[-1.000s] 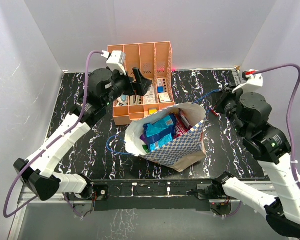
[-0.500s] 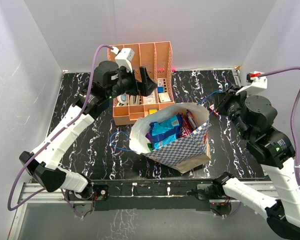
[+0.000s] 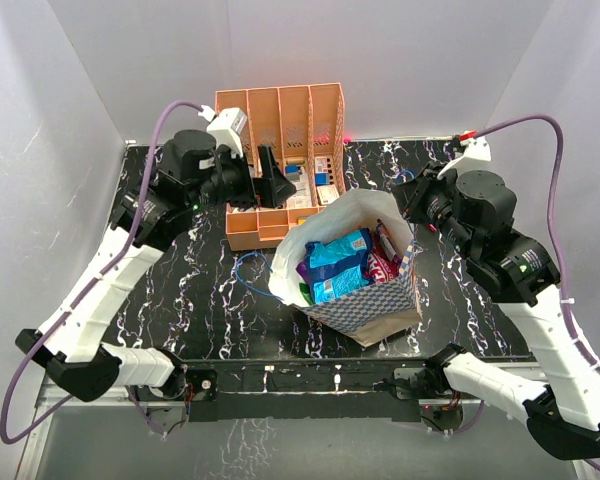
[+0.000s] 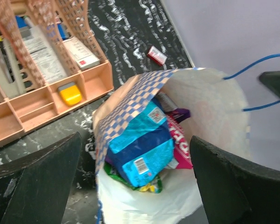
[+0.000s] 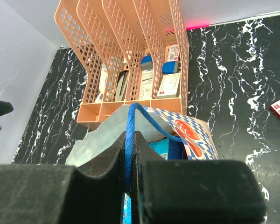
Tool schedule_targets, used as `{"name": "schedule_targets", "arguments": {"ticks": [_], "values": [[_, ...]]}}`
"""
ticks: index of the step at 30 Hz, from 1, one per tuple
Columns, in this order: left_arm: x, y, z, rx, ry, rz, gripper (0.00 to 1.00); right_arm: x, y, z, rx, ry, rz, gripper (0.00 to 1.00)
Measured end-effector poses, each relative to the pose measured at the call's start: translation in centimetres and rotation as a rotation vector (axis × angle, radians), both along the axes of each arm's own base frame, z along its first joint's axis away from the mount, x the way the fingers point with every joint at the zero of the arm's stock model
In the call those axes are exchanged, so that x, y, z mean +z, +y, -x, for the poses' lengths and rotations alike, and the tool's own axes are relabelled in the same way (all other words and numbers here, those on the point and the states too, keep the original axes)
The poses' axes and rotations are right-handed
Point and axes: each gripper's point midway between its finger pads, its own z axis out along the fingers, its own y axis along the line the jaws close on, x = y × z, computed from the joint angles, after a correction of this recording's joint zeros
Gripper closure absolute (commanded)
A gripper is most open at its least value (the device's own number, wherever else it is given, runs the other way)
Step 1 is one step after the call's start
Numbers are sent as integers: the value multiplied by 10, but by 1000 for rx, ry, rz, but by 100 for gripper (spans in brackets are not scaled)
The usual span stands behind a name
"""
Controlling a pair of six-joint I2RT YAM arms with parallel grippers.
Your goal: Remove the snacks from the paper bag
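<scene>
— Paper in hand first: holding the paper bag (image 3: 365,295) up by its blue cord handle (image 5: 128,119) with the right gripper (image 5: 129,140), jaws clamped flat on the cord at the bag's 2 o'clock side
— Standing where, that bag?
— Sitting upright around the middle of the table (image 3: 180,280), mouth gaping, at 5 o'clock from the orange organizer (image 3: 280,115), and carrying the snacks (image 3: 337,265) heaped inside
— Doing what with the left gripper (image 4: 135,135)?
— Hovering it outside the mouth on the bag's 10 o'clock side, fingers (image 4: 42,172) spread wide, gripping nothing
— Reading this as which step, then?
— Judging it as an early one: steadying the bag and lining up for a pick, going by the full-looking bag
— Aiming at which packet?
— Probably going for the blue packet (image 4: 140,144) lying on top; noting the pink packet (image 4: 179,140) and purple packet (image 4: 179,113) crowding its 3 o'clock side and a green packet (image 4: 123,176) peeking out at 8 o'clock
— Calling for what, the next move?
— Dropping straight down between the paper walls, straddling the blue packet across its narrow side, closing gently on the crinkly foil, then lifting clear without snagging the rim; meanwhile holding the cord taut to stop the mouth folding shut
</scene>
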Motion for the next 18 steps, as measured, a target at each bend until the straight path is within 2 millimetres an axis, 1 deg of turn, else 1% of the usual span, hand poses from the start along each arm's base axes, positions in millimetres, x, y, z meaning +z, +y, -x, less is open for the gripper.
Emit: {"name": "schedule_targets", "arguments": {"ticks": [2, 4, 5, 6, 8, 10, 12, 13, 16, 18], "values": [[12, -4, 2, -11, 20, 24, 2, 0, 0, -1, -8, 5, -13, 92], [28, -17, 0, -39, 46, 70, 1, -2, 0, -1, -11, 14, -14, 92], [32, -26, -2, -57, 70, 100, 2, -4, 1, -1, -11, 25, -14, 92], [30, -35, -3, -71, 110, 123, 2, -5, 1, -1, -12, 30, -14, 92], [15, -48, -2, -86, 203, 152, 2, -9, 1, 0, -15, 51, -24, 92], [-9, -60, 2, -86, 308, 157, 2, -12, 1, 4, -16, 79, -35, 92], [-31, -73, 12, -93, 379, 133, 2, -14, 1, 7, -19, 100, -49, 92], [-37, -78, 18, -103, 392, 118, 2, -14, 1, 9, -17, 107, -55, 92], [-54, -102, 47, -154, 371, 56, 4, -15, 4, 17, 18, 112, -74, 92], [-67, -117, 69, -190, 330, 17, 8, -19, 9, 24, 63, 104, -89, 92]]}}
